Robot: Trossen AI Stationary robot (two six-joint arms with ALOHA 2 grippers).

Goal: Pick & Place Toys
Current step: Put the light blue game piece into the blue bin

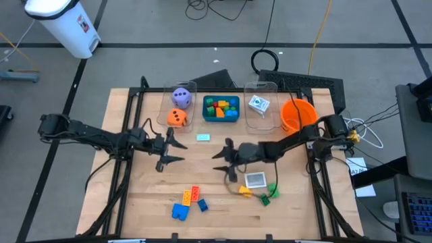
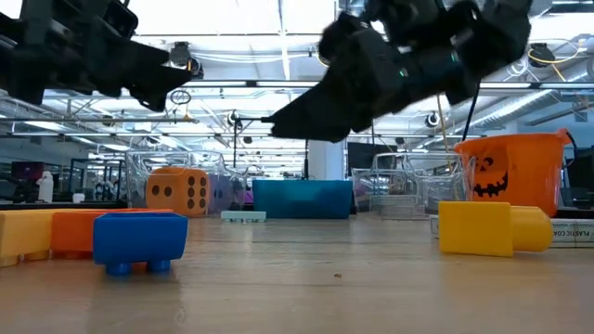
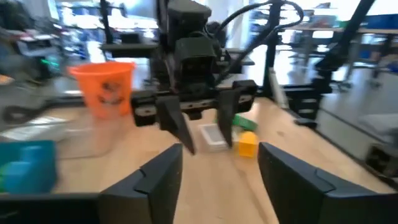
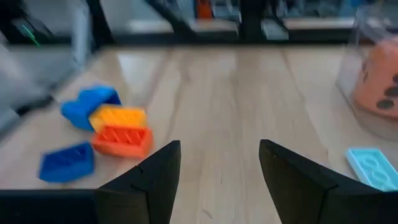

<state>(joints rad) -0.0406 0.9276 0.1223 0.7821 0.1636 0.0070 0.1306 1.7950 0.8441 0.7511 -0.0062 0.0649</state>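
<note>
High view: left end effector (image 1: 164, 150) hovered over the tabletop (image 1: 135, 196) left of centre, fingers spread, holding nothing. Right end effector (image 1: 225, 160) hovered near centre, fingers also spread & empty. Far row: clear bin (image 1: 181, 106) w/ purple die (image 1: 181, 97) and orange die (image 1: 177, 118); teal tray (image 1: 221, 109) w/ mixed bricks; another clear bin (image 1: 260, 104) w/ a white card; orange bowl (image 1: 298, 115) far right. Light-teal flat piece (image 1: 203, 137) lay near the tray. Near side: blue, yellow & orange bricks (image 1: 187, 202) clustered left; picture card (image 1: 256, 179) w/ yellow & green bricks (image 1: 266, 194) right.

Low view: blue brick (image 2: 139, 239) near left, yellow brick (image 2: 490, 228) right, both arms above.

Left wrist view: own fingers apart; right end effector seen ahead, card & yellow brick behind it.

Right wrist view: own fingers apart, above bare wood; blue, yellow, orange bricks to one side.
</note>
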